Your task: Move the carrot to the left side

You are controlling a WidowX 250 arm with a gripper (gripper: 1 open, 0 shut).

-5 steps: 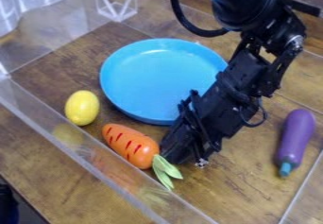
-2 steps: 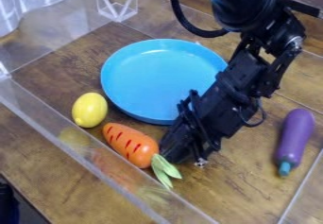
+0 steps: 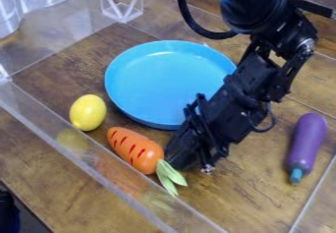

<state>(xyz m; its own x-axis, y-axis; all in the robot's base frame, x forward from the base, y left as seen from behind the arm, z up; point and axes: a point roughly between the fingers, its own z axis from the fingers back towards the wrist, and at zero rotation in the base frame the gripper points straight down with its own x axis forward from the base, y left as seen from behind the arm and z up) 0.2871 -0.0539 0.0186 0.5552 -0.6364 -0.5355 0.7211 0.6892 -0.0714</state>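
With our gripper [image 3: 176,162] closed low at the leafy end of the carrot [image 3: 136,149], which lies near the tabletop's [image 3: 250,193] front edge, we risk it rolling off our push into the lemon [image 3: 86,111], just left.

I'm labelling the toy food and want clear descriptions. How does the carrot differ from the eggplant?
The carrot is orange with a green leafy top; the eggplant is purple with a bluish-green stem. The carrot lies left of the gripper, close by it; the eggplant lies right of the arm, apart. Both are glossy, elongated, and resting on the table.
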